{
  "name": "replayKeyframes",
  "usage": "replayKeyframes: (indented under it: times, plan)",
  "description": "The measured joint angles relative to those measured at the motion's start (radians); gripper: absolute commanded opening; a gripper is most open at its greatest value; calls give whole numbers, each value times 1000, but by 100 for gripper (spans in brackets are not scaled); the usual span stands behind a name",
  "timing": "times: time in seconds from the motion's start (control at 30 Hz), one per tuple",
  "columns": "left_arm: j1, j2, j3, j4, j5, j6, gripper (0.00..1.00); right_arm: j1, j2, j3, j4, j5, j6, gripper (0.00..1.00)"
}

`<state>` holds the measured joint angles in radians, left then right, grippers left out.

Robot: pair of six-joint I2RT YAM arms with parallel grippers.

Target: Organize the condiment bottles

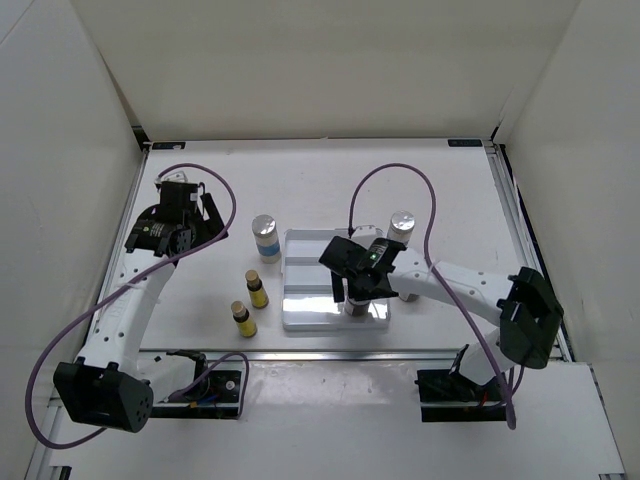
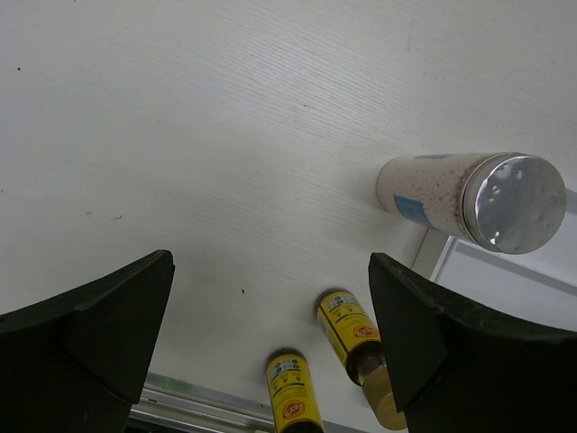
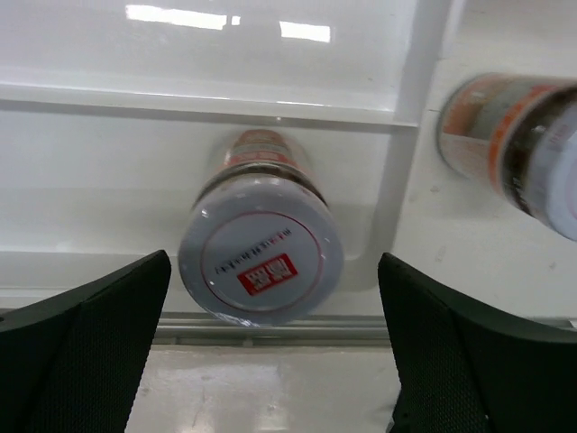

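Observation:
A squat silver-lidded jar with a red label [image 3: 261, 262] stands in the front row of the white stepped tray [image 1: 308, 252], at its right end. My right gripper [image 1: 358, 288] hovers just above it, jaws open on either side of the lid and not touching it. The second red-label jar [image 3: 514, 144] stands on the table right of the tray. One white blue-banded cylinder [image 1: 265, 238] stands left of the tray, the other [image 1: 402, 224] behind its right corner. Two thin yellow bottles [image 1: 257, 289] [image 1: 242, 318] stand front left. My left gripper [image 1: 198, 215] is open and empty, high at the far left.
The tray's back and middle rows [image 3: 90, 135] hold nothing. The table's metal front rail [image 3: 270, 327] runs just below the jar. The right arm's purple cable [image 1: 400, 175] loops over the table behind the tray. White walls enclose the table.

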<state>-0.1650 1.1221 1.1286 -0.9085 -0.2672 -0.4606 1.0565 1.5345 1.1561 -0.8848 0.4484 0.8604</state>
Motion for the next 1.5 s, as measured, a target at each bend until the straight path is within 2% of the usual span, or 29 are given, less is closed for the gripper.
replayKeyframes:
  times: [0.2, 0.33, 0.53, 0.67, 0.9, 1.13, 1.27, 1.37, 1.47, 1.5]
  plan:
    - [0, 0, 0, 0, 0, 0, 100, 0, -75, 116, -180, 81, 21, 100]
    - [0, 0, 0, 0, 0, 0, 100, 0, -165, 209, -251, 103, -43, 100]
    - [0, 0, 0, 0, 0, 0, 100, -25, -364, 161, -320, 195, -59, 100]
    - [0, 0, 0, 0, 0, 0, 100, -121, -454, 61, -327, 217, -79, 100]
    - [0, 3, 0, 0, 0, 0, 100, -369, -334, -17, -223, 59, -218, 100]
    - [0, 3, 0, 0, 0, 0, 100, -455, -265, -72, -102, -79, -303, 96]
    - [0, 4, 0, 0, 0, 0, 100, -509, -232, -124, -32, -158, -328, 91]
    - [0, 13, 0, 0, 0, 4, 100, -534, -211, -166, -3, -209, -341, 80]
    - [0, 19, 0, 0, 1, 7, 100, -541, -191, -191, 14, -239, -344, 60]
    - [0, 19, 0, 0, 0, 7, 100, -543, -186, -192, 16, -246, -345, 46]
